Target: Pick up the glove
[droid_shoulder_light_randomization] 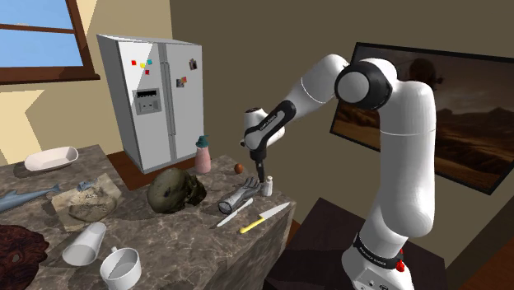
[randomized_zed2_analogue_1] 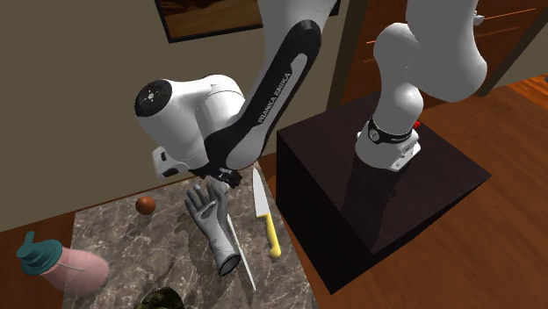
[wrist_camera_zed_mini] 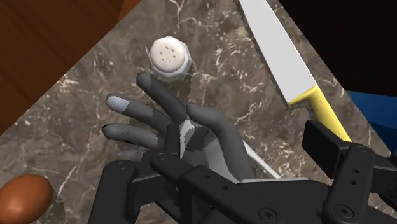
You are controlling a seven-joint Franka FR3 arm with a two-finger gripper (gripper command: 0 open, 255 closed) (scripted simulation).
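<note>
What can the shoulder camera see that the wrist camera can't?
The shoulder view adds the fridge, the window, a tipped cup, a fish and the big white arm. The wrist view adds, up close, the little holes in the top of the shaker. Both show the glove, the shaker, the knife with its yellow handle, the brown ball and the marble counter.
</note>
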